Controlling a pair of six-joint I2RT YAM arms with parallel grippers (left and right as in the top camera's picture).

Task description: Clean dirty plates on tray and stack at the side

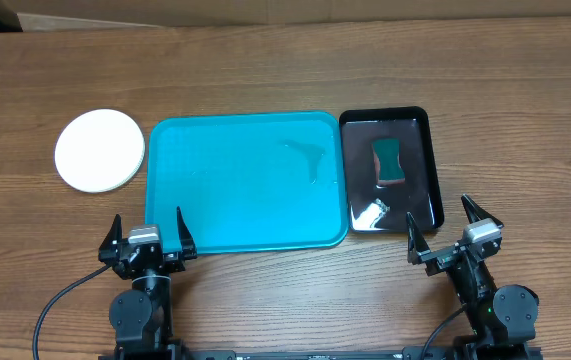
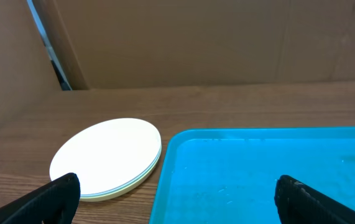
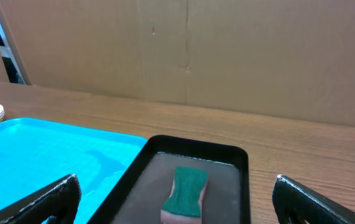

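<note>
The plates (image 1: 100,150) sit in one stack on the wood left of the tray, white one on top; the left wrist view shows the plates (image 2: 106,157) with green and pale blue rims under the white. The turquoise tray (image 1: 245,180) lies in the middle with nothing on it, only faint wet marks. My left gripper (image 1: 149,238) is open at the tray's near left corner, and my left gripper (image 2: 176,200) holds nothing. My right gripper (image 1: 449,228) is open near the black tray's front right, and my right gripper (image 3: 176,200) is empty too.
A glossy black tray (image 1: 390,170) lies right of the turquoise tray, with a green sponge (image 1: 389,160) in it. The sponge (image 3: 185,193) lies ahead of my right fingers. Cardboard walls stand along the table's far edge.
</note>
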